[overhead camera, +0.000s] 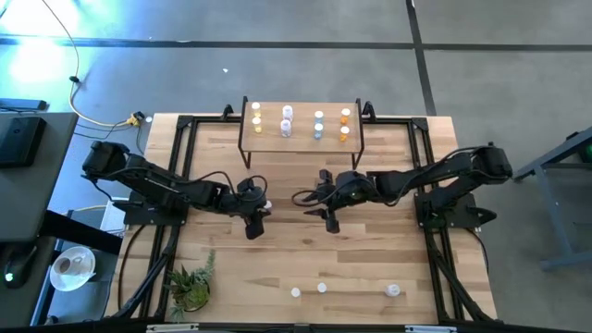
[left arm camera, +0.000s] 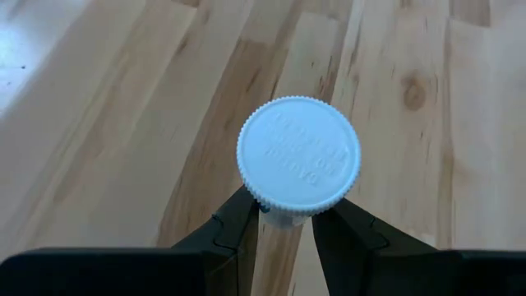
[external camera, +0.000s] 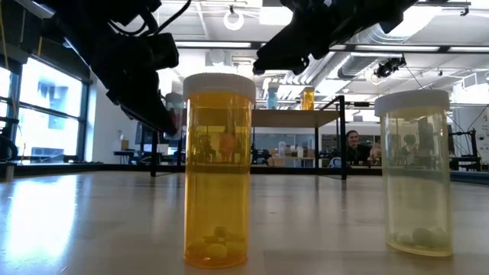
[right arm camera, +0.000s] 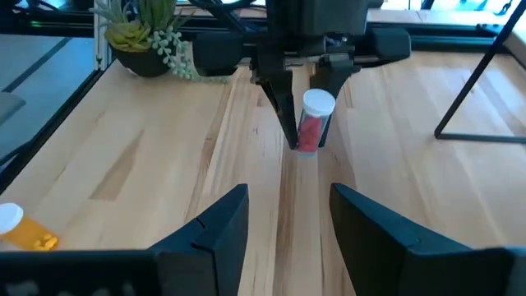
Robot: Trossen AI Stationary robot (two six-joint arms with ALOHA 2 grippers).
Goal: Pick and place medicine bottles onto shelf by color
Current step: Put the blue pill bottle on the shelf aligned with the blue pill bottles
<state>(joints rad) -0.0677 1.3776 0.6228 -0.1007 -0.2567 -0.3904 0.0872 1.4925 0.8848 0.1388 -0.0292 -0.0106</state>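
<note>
My left gripper [left arm camera: 286, 218] is shut on a medicine bottle [right arm camera: 311, 125] with a white cap [left arm camera: 298, 156] and a reddish body, over the middle of the table [overhead camera: 222, 268]. My right gripper [right arm camera: 288, 222] faces it from the table's right, open, with nothing between its fingers. The shelf [overhead camera: 301, 139] stands at the far edge with several bottles upright on top. Three bottles are near the front edge. The low view shows an orange one [external camera: 218, 168] and a pale yellowish one [external camera: 416, 172] standing upright on their bases. My left gripper pinches the bottle's body just under the cap [left arm camera: 275, 215] between its two fingers. The fingers slant down from the table's left. The bottle is cap-up, a little tilted, and it seems clear of the tabletop.
A small potted plant [overhead camera: 192, 287] stands at the near left corner. The shelf's thin black legs [overhead camera: 242, 153] come down at the far edge. Bare wood lies between the two grippers and the row of bottles at the front.
</note>
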